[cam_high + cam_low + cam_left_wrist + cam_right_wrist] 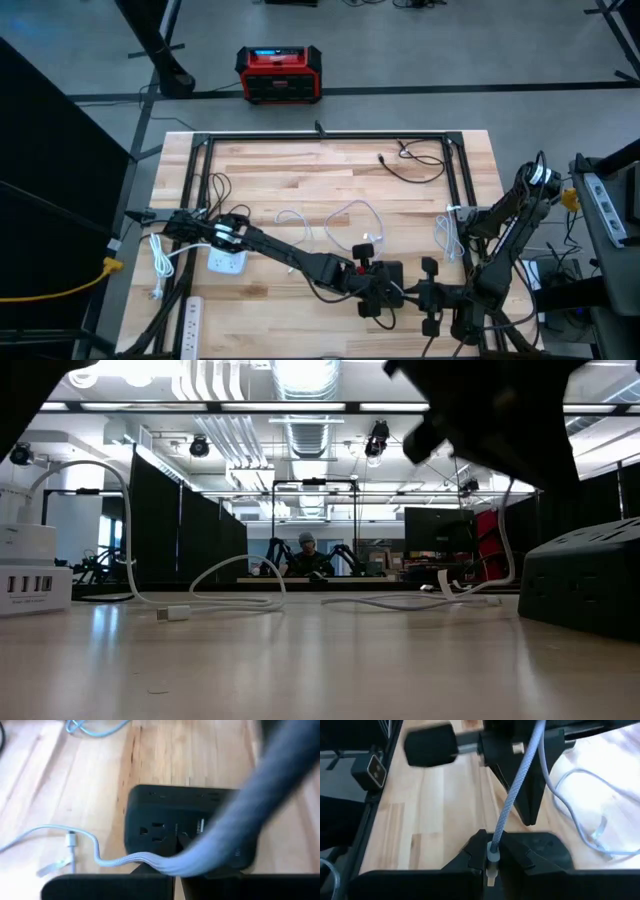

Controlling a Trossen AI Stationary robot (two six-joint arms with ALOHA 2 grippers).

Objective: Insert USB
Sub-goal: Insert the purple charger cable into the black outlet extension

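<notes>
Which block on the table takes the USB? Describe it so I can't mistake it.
Look at the wooden table's near half, right of centre, where both grippers meet. The black power block lies there beneath them. Unlike the white charger at left, it is dark, with outlets and a USB port facing up.

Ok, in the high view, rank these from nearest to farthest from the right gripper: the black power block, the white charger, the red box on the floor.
1. Black power block: right beside the right gripper, on the table's near half.
2. White charger: far across the table on the left side.
3. Red box: off the table, on the floor beyond its far edge.
</notes>
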